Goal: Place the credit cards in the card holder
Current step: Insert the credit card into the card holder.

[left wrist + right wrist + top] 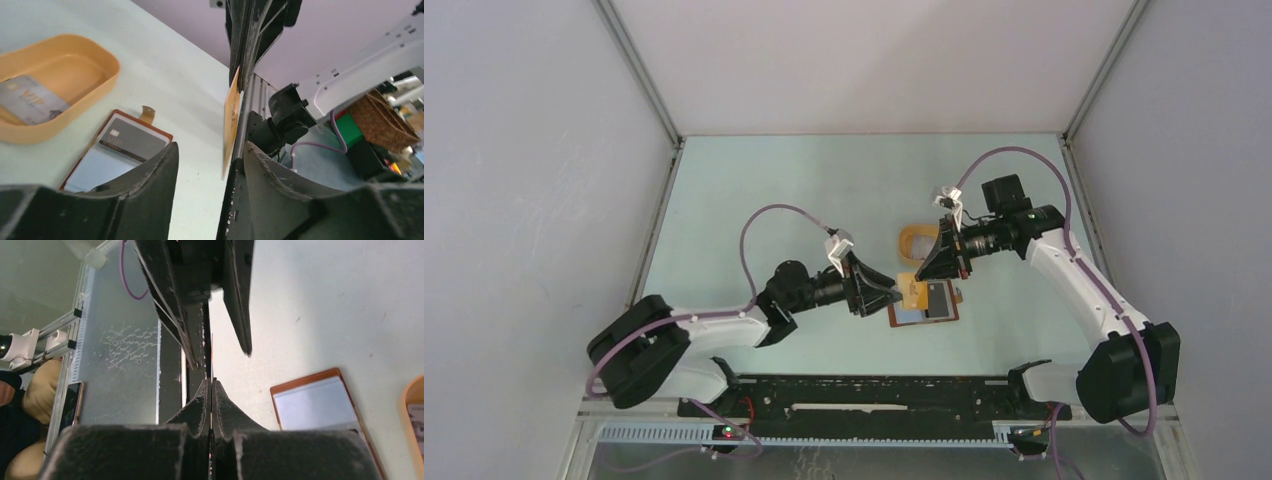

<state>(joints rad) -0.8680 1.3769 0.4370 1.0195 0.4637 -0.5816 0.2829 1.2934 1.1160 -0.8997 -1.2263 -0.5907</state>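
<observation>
An orange-yellow credit card (230,125) hangs edge-on above the table, and my right gripper (211,383) is shut on its top edge. My left gripper (210,170) is open, its fingers on either side of that card's lower end, with the card nearer the right finger. From above, both grippers meet over the card holder (924,318). The holder lies open and flat, reddish-brown rimmed (131,115) with a pale inner pocket. A dark credit card (132,140) lies on it. A grey credit card (30,100) rests in the orange tray (75,45).
The orange oval tray (902,240) sits just behind the holder. The black base rail (874,395) runs along the near table edge. Grey enclosure walls stand on both sides and at the back.
</observation>
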